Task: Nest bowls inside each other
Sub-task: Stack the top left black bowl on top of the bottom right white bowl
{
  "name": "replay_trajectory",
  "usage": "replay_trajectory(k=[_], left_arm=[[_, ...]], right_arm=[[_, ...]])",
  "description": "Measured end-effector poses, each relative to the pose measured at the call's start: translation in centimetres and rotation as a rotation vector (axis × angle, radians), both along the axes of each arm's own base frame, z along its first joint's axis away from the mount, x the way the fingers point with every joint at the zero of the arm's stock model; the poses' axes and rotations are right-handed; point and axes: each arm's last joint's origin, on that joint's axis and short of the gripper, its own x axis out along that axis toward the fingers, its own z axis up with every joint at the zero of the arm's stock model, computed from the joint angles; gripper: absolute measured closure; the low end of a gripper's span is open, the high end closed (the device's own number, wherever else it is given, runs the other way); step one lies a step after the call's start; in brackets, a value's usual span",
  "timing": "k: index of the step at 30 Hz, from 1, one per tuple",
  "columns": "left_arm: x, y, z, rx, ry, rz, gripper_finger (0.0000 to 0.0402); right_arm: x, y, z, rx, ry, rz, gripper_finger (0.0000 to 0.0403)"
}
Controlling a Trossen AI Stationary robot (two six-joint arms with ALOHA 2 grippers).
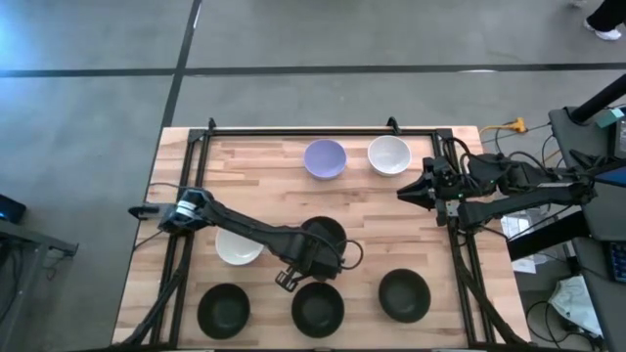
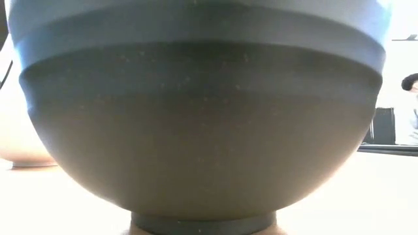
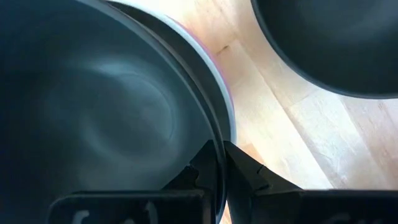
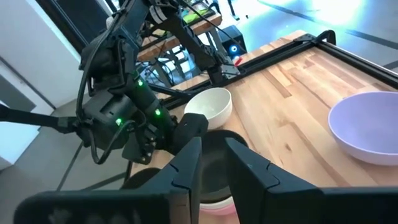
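Bowls are lying across the desk (image 1: 264, 166) in the high view. At the centre a top black bowl (image 1: 323, 233) is sitting nested in a stack. The left end effector (image 1: 326, 252) is reaching in from 9 o'clock, its fingers pressed together on that bowl's rim. A lavender bowl (image 1: 325, 158) is sitting at 12 o'clock and a far white bowl (image 1: 388, 154) at 1 o'clock. A near white bowl (image 1: 238, 246) is lying at 9 o'clock, partly under the left arm. Three single black bowls are standing at 7 o'clock (image 1: 224, 310), 6 o'clock (image 1: 318, 308) and 5 o'clock (image 1: 404, 295). The right end effector (image 1: 406, 193) is hovering at the 3 o'clock edge, its fingers slightly apart around nothing.

The overhead camera is hiding what lies beneath the top black bowl. The left wrist view is showing a pink rim (image 3: 217, 68) peeking out under it beside the pinching fingers (image 3: 245, 165), and the right wrist view is showing the pink bowl (image 4: 217, 205) beneath it too. One black bowl (image 2: 202, 130) is filling the low view, standing on its foot.
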Motion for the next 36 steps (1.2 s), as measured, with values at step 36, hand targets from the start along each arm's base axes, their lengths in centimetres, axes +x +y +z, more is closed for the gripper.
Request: replay_trajectory(k=[36], left_arm=[[-1.5, 0.6, 3.5, -0.098, -0.083, -0.002, 0.0401]], right_arm=[[0.1, 0.0, 0.0, 0.011, 0.004, -0.004, 0.0339]])
